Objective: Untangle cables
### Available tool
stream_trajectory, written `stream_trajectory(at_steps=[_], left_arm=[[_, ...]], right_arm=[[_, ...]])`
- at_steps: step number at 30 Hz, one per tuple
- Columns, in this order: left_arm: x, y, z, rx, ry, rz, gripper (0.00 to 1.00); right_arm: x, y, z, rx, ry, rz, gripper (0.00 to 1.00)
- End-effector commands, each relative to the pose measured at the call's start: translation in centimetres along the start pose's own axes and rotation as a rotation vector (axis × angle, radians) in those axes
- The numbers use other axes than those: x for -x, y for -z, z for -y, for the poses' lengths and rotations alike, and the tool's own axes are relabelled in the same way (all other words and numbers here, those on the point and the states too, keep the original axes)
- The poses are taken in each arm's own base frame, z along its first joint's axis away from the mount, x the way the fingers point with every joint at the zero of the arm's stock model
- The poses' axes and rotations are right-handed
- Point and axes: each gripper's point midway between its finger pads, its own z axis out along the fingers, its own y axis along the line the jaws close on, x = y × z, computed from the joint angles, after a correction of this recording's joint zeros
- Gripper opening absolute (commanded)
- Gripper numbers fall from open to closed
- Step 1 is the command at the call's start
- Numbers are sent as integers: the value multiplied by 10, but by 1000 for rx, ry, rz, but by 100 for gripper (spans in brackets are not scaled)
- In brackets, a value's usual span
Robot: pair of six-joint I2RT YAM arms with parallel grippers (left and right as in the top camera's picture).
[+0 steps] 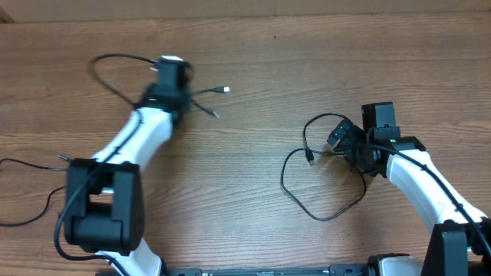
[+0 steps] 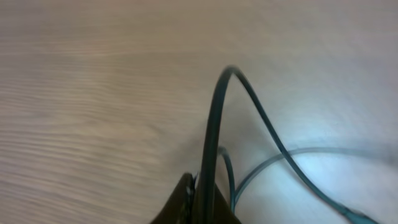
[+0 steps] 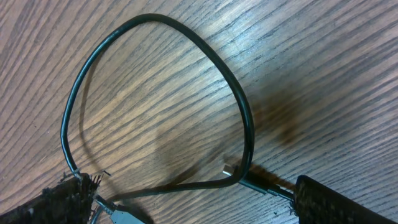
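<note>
The bench [image 1: 253, 54] is brown wood with the grain running across it. Toward its right side a thin black cable [image 1: 321, 218] lies on it in a wide, loose loop. At the upper left, cable ends [image 1: 224, 90] with pale plug tips splay over the wood, and a thicker black wire [image 1: 31, 221] curves along the far left edge.

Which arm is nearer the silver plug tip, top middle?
Left. The left arm ends beside the plug tip, clamping a cable; the right arm is across the table, over another looped cable.
</note>
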Motion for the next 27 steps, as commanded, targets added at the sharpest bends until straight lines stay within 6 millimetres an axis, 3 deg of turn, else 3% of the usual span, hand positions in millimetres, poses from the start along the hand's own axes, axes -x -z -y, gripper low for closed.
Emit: stream_trajectory(at_steps=[1,8,12,16,22,25,27], left_arm=[[45,-9,-65,89,158,120,4],[103,4,-216,237,374,283,4],[117,14,-267,203,433,352,4],[101,1,-292,237,458,336,4],[67,-58,-289,245,447,265,4],[70,-74,-290,229,477,270,4],[85,-78,-294,227,475,289,4]], right_arm=[[1,1,-2,4,3,5,100],[1,1,-2,4,3,5,100],[1,1,-2,4,3,5,100],[1,1,-2,4,3,5,100],[1,1,-2,4,3,5,100],[1,1,-2,4,3,5,100],[1,1,-2,4,3,5,100]])
